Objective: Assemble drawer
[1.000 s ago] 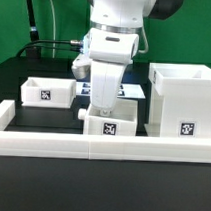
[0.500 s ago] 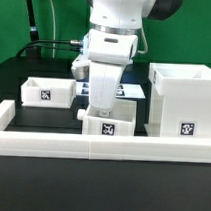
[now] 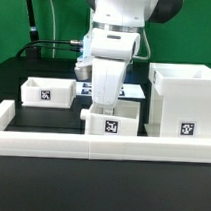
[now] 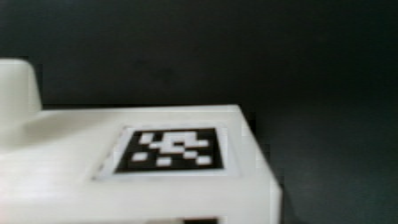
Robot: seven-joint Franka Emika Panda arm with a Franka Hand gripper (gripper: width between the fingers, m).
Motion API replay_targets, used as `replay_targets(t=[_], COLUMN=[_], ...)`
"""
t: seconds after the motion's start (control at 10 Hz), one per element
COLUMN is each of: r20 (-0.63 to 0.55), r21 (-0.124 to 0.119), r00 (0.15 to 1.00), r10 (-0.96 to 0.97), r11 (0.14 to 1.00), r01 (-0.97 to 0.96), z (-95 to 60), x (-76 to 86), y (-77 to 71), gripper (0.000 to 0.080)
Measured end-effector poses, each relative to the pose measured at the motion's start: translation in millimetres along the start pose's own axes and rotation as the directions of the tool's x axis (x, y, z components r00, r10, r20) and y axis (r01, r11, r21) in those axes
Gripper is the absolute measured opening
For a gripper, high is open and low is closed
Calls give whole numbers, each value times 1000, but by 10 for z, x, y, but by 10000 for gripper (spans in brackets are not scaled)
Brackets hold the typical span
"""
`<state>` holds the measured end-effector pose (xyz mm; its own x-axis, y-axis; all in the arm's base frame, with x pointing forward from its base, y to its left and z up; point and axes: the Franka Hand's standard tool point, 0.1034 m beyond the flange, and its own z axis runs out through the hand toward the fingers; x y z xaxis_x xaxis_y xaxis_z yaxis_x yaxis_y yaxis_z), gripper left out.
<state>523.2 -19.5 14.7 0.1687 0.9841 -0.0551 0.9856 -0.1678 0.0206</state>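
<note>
Smooth white plastic tray [image 3: 96,125], boxy, with square black-and-white tag [image 4: 175,151].

The long border wall [image 3: 51,143] closed the front of the table [image 3: 53,118], and its side piece closed the exterior view's left. Behind the wall, a strip of bare table lay open in front of the left tray [image 3: 49,91]. The middle tray [image 3: 111,124] stood just behind the wall, with the arm [image 3: 111,54] directly over it. Between this tray and the tall housing [image 3: 184,103] there was only a narrow gap. The housing was open from above.
</note>
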Motion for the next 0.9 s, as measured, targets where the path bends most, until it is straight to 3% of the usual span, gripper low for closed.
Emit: replay_targets(t=[0.4, 0.9], r20=[0, 3], r21=[-1, 14], r00=[998, 997], r10=[-60, -81], r11=[998, 997], r01=[60, 81], z=[4, -26], x=[-153, -90], y=[38, 90], gripper=[42, 42])
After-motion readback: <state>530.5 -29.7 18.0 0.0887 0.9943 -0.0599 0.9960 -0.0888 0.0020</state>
